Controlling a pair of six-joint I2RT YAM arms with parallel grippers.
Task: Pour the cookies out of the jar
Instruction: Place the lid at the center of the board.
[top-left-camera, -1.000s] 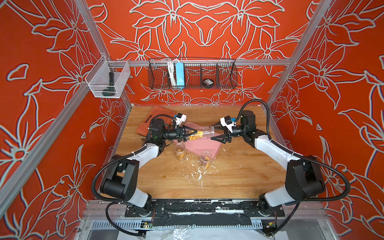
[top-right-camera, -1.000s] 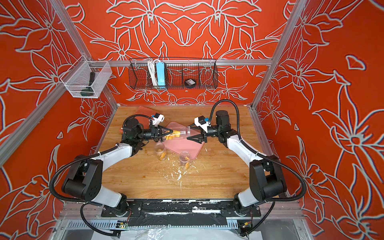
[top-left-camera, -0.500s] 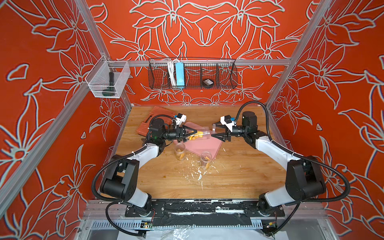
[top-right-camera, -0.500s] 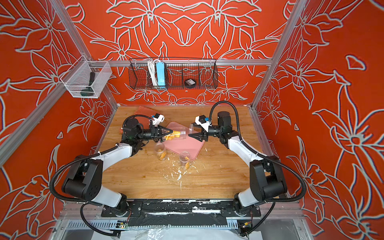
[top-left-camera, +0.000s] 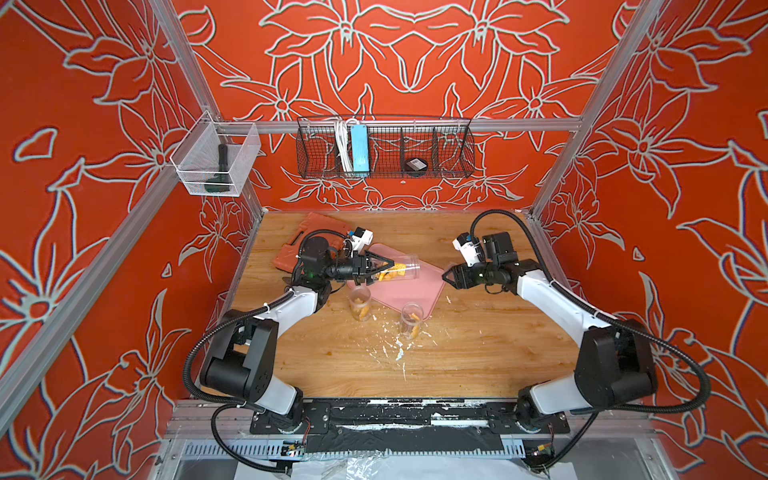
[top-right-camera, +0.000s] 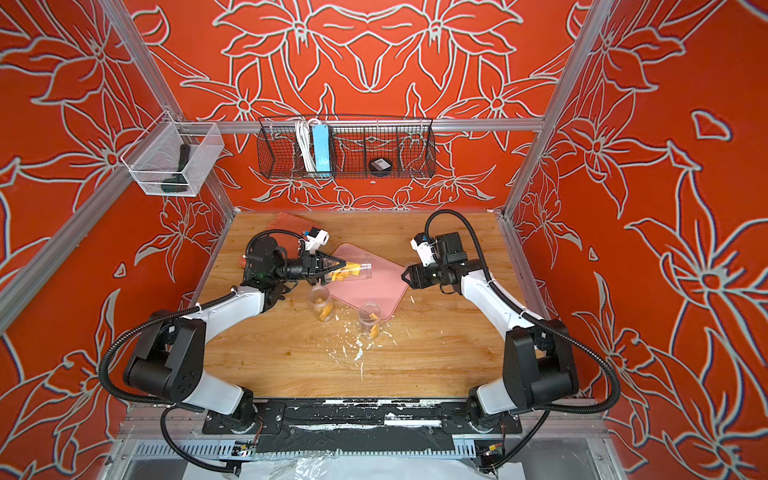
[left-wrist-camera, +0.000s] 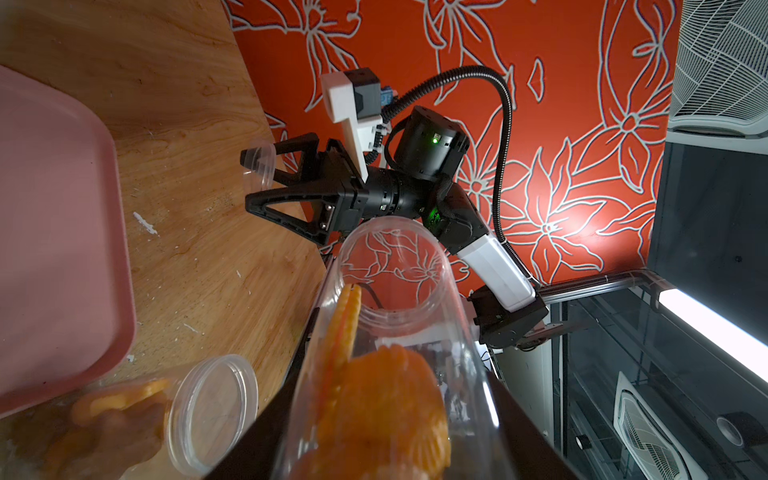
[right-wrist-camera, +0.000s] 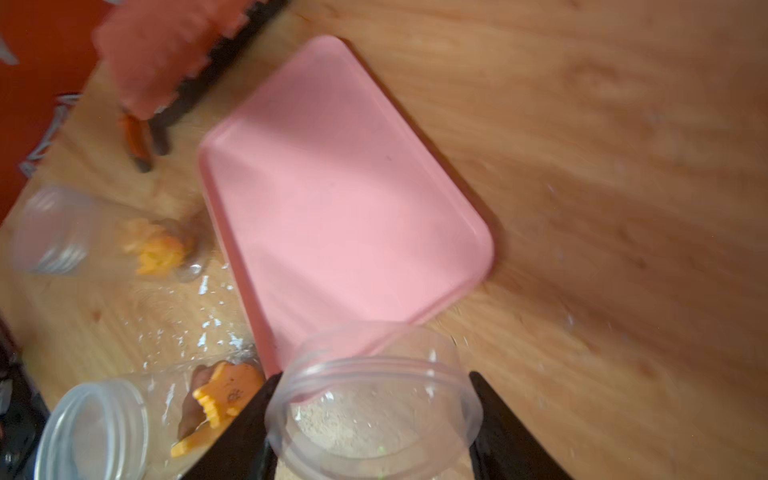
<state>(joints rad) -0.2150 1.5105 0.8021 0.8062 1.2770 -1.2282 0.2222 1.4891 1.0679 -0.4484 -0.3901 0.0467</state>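
Above the pink rectangular tray (top-left-camera: 415, 293) on the wooden tabletop (top-left-camera: 478, 357), in both top views, the left gripper (top-left-camera: 384, 268) clamps the base end of a clear plastic jar (top-left-camera: 409, 270). The jar lies on its side in the air, its mouth turned toward the right arm. The orange and yellow cookies (top-left-camera: 390, 273) are heaped inside it, toward the gripped end. The right gripper (top-left-camera: 446, 276) hangs apart from the jar's mouth, over the tray's corner nearest the right arm; from up here I cannot tell what it holds. Two further clear jars (top-left-camera: 360, 303) stand upright by the tray's near edge, each with orange pieces inside, and white crumbs (top-left-camera: 395, 349) are scattered in front of them. In the left wrist view the jar (left-wrist-camera: 395, 291) runs away from the camera with its mouth uncapped and the cookies (left-wrist-camera: 382, 399) piled at the near end. Beyond it the right gripper (left-wrist-camera: 251, 183) pinches a clear round plastic lid (left-wrist-camera: 259, 166). In the right wrist view its black fingers (right-wrist-camera: 245, 436) press on either side of that lid (right-wrist-camera: 374, 415), the jaws narrowed onto its rim. The tray (right-wrist-camera: 340, 187) lies beyond, and the other jars are blurred beside it.
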